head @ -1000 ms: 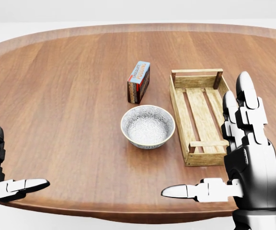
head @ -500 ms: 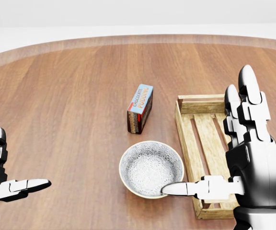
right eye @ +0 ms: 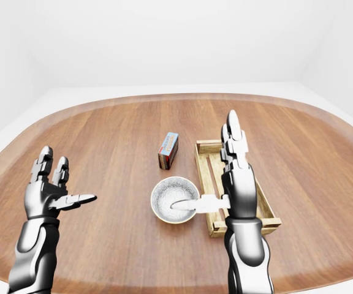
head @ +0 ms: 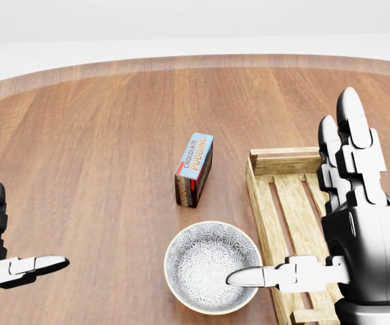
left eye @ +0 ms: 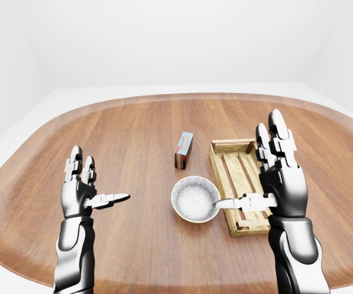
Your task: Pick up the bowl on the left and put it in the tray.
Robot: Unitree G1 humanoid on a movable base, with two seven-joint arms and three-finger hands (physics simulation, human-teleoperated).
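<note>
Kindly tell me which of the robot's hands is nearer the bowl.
The right hand: its thumb overlaps the bowl; the left hand hovers far to the left.

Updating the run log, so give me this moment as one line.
phase: pre-grasp | bowl: on table, beside wooden tray, ungrasped | right hand: open, thumb near bowl | left hand: open, empty

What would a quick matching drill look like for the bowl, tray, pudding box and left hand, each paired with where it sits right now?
Things:
1. bowl
2. tray
3. pudding box
4. left hand

Places, by the head view:
A. far left, fingers open, touching nothing
B. standing on edge, above the bowl
C. wooden slats, right of the bowl
D. bottom centre, behind the thumb tip of the right hand

Pairs: 1-D, 2-C, 3-B, 4-A
</note>
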